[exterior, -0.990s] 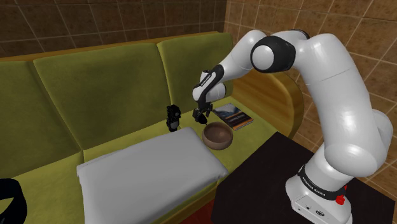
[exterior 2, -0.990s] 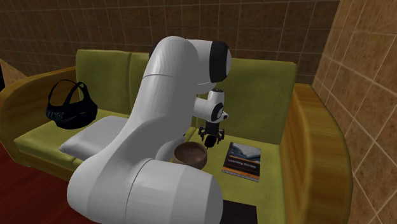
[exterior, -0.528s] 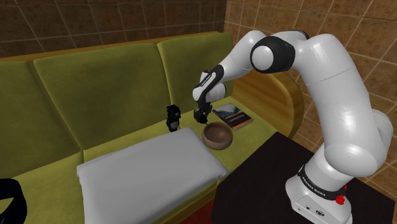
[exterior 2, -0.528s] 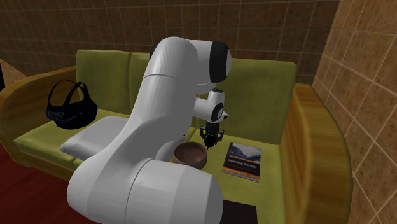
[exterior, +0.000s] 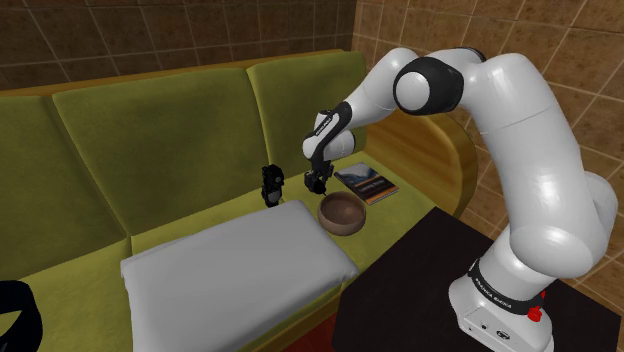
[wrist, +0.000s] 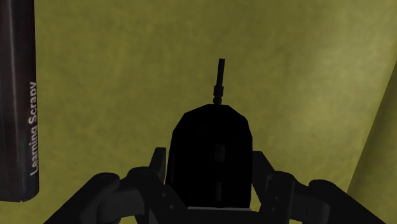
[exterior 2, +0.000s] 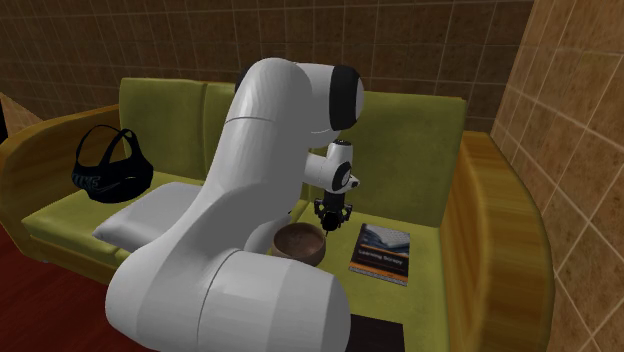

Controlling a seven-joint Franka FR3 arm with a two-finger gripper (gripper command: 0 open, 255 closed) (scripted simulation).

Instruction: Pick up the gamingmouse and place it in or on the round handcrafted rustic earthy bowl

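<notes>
The olive-green sofa [exterior: 150, 130] lies as it did half a second ago, and nothing on its seat has shifted. The white arm [exterior: 500, 120] also keeps its pose. It rises from the dark stand [exterior: 410, 280], bends at a high elbow and reaches down to the seat, with the wrist turned straight downward, just behind the bowl [exterior: 340, 222].

A white pillow [exterior: 235, 275] lies to the bowl's left in the shoulder view. Its corner comes very close to the bowl, but I cannot tell if they touch. A black sports bra rests well apart from the bowl, at the far end of the sofa. A book [exterior: 366, 183] lies flat near the bowl, on its right in the shoulder view.

The brown bowl stands upright on the seat. The gripper [exterior: 318, 183] hangs low just beside it. One second ago the fingers [wrist: 262, 167] stood wider apart; now they are drawn in and clasp the black gaming mouse [wrist: 212, 153] between them. The mouse is over the seat just beside the bowl, not in it. A short cable stub points away from the mouse.

A small black object [exterior: 270, 185] stands upright near the bowl, beyond the gripper.
</notes>
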